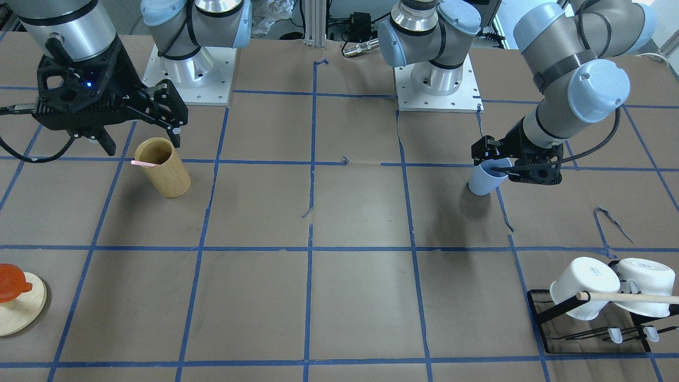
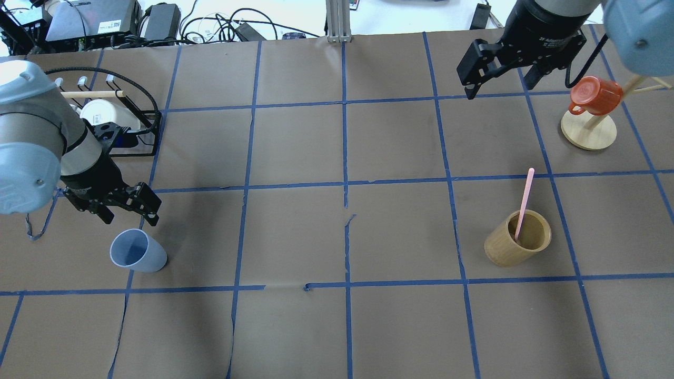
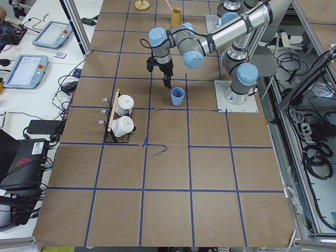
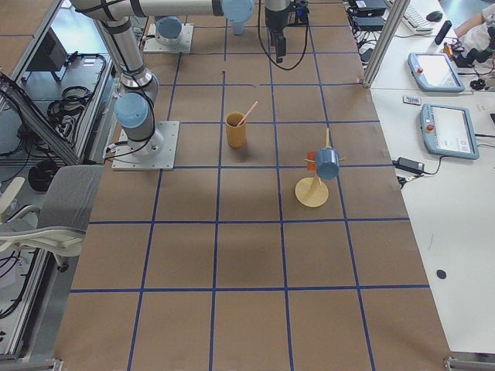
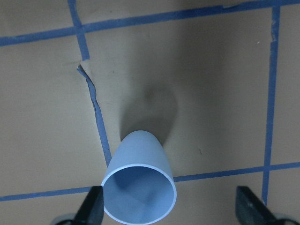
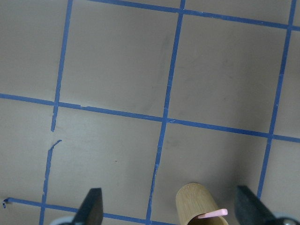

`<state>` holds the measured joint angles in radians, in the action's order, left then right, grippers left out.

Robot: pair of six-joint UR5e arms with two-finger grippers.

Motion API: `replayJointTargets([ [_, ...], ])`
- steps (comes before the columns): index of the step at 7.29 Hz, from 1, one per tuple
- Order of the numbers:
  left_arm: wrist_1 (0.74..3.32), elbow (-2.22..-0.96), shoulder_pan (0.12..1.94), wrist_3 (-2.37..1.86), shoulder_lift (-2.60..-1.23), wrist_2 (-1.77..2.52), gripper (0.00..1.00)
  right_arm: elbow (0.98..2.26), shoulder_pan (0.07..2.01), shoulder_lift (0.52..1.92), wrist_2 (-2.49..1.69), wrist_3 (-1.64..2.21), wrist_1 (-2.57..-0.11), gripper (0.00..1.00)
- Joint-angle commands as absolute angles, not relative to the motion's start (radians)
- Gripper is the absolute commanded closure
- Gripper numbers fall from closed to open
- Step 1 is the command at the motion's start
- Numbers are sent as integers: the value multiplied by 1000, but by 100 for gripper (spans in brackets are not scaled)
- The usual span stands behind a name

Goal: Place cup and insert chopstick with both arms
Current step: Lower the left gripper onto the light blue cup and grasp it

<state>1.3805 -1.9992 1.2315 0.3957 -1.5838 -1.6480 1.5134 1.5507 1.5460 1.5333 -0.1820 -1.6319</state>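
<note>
Just under left gripper (image 2: 130, 217): blue cup (image 2: 138, 252), upright (jaws spread).

Pale blue plastic cup (image 2: 139, 252): 8 o'clock on my overhead view.
Thin pink chopstick (image 2: 525, 200): in the round bamboo cup (image 2: 500, 251), 4 o'clock.

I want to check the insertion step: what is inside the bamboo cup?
A pink chopstick leans inside the bamboo cup, its upper end sticking out over the rim. The cup's wall covers its lower tip and part of the floor.
</note>
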Motion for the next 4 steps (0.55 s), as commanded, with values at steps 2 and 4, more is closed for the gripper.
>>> replayJointTargets([
  [2, 1313, -2095, 1227, 365, -1601, -1644, 0, 1554, 1542, 1549, 1545, -339, -1675, 0],
  [4, 1237, -2137, 1226, 370, -1603, -1646, 60, 1554, 1548, 1566, 1539, -204, -1658, 0],
])
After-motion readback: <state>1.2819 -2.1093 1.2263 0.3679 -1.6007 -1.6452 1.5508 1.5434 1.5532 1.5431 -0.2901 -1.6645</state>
